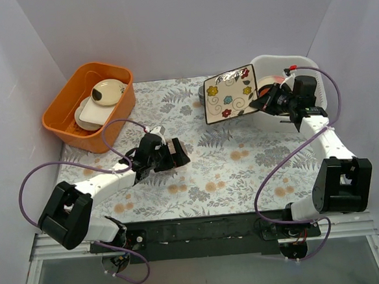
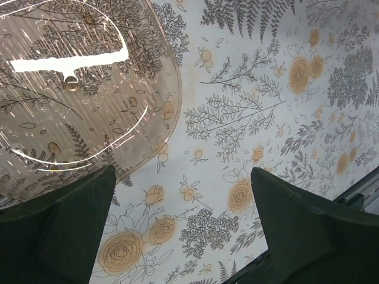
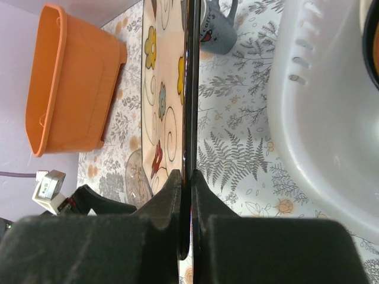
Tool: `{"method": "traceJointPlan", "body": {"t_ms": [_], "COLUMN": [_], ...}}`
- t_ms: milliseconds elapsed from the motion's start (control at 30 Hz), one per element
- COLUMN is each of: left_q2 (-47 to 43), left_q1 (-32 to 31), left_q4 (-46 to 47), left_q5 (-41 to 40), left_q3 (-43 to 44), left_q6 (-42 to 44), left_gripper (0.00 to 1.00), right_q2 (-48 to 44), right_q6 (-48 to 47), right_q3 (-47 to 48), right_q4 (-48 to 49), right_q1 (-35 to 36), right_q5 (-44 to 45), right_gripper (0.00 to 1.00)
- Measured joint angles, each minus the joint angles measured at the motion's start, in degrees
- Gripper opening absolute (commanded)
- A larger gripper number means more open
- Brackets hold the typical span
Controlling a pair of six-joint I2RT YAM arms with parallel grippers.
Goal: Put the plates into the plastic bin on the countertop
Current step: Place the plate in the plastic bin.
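Observation:
My right gripper (image 1: pixel 265 101) is shut on the edge of the cream square plate with flowers (image 1: pixel 230 93) and holds it in the air, tilted, just left of the white plastic bin (image 1: pixel 303 62). In the right wrist view the plate (image 3: pixel 163 89) stands edge-on between the closed fingers, and the bin's wall (image 3: pixel 320 118) is to the right. A dark and red plate (image 1: pixel 274 81) lies inside the bin. My left gripper (image 1: pixel 180 153) is open and empty low over the fern-print countertop (image 1: pixel 243 167), next to a clear glass dish (image 2: pixel 77 89).
An orange tub (image 1: pixel 63 102) holding cream dishes (image 1: pixel 106 91) stands at the back left. A small grey cup (image 3: pixel 216 26) sits on the cloth behind the held plate. Grey walls enclose the back and sides.

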Motion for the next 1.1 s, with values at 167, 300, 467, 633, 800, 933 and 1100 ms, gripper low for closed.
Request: {"method": "traceJointPlan", "body": {"t_ms": [167, 300, 467, 633, 800, 933, 1100], "left_q2": [-0.02, -0.94, -6.16, -10.45, -13.92, -15.02, -15.02], "left_q1": [0.00, 0.00, 0.00, 0.00, 0.00, 0.00, 0.00], "left_q4": [1.03, 0.63, -0.50, -2.47, -4.15, -5.29, -5.84], "left_q5": [0.68, 0.66, -0.13, -1.33, -2.47, -2.75, -2.86], "left_q3": [0.00, -0.15, -1.25, -2.43, -4.42, -4.98, -4.98], "left_q6": [0.15, 0.09, -0.31, -0.94, -1.81, -2.25, -2.16], "left_gripper": [0.98, 0.98, 0.98, 0.98, 0.98, 0.98, 0.98], "right_q2": [-0.11, -0.11, 0.31, 1.55, 3.30, 4.52, 6.21], "right_q6": [0.02, 0.24, 0.72, 1.29, 2.43, 3.82, 7.34], "right_q3": [0.00, 0.00, 0.92, 3.10, 3.56, 3.54, 3.08], "right_q4": [-0.22, -0.17, -0.24, 0.17, 1.79, 2.25, 6.45], "right_q1": [-1.66, -2.91, -4.20, -5.60, -8.24, -11.23, -16.26], "right_q5": [-0.24, -0.55, -1.60, -1.92, -2.49, -2.89, -4.42], "right_gripper": [0.01, 0.01, 0.01, 0.01, 0.01, 0.01, 0.01]}}
